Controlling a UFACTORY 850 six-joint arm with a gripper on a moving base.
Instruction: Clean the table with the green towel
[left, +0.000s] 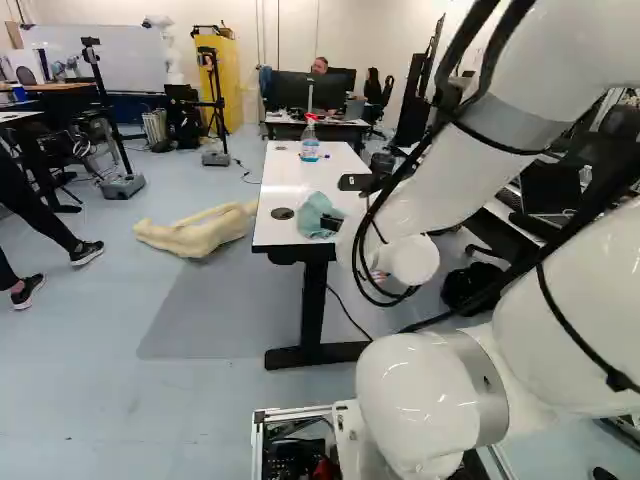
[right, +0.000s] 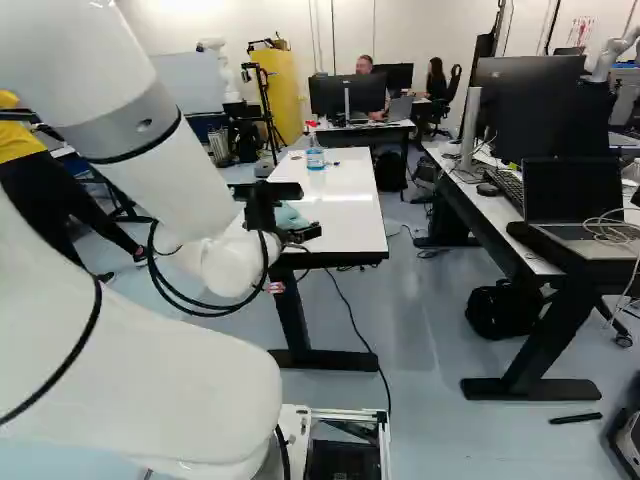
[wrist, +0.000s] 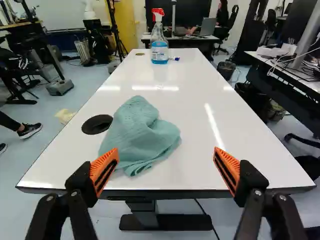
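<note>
Over the near end of the white table, my gripper (right: 300, 212) is stretched forward. Seen in the wrist view, the gripper (wrist: 166, 167) stands wide open with nothing between its orange pads. The crumpled green towel (wrist: 140, 135) lies in a heap on the white table (wrist: 195, 110), just ahead of the fingers and closer to one of them. In the left base view the towel (left: 314, 212) shows near the table's close edge; in the right base view the gripper partly hides it.
A spray bottle (wrist: 160, 50) with a red head stands toward the table's far end, a marker (wrist: 174, 59) beside it. A round black grommet (wrist: 97, 124) is next to the towel. A desk with monitor and laptop (right: 575, 200) stands to the right. Another robot (right: 615, 50) is far back.
</note>
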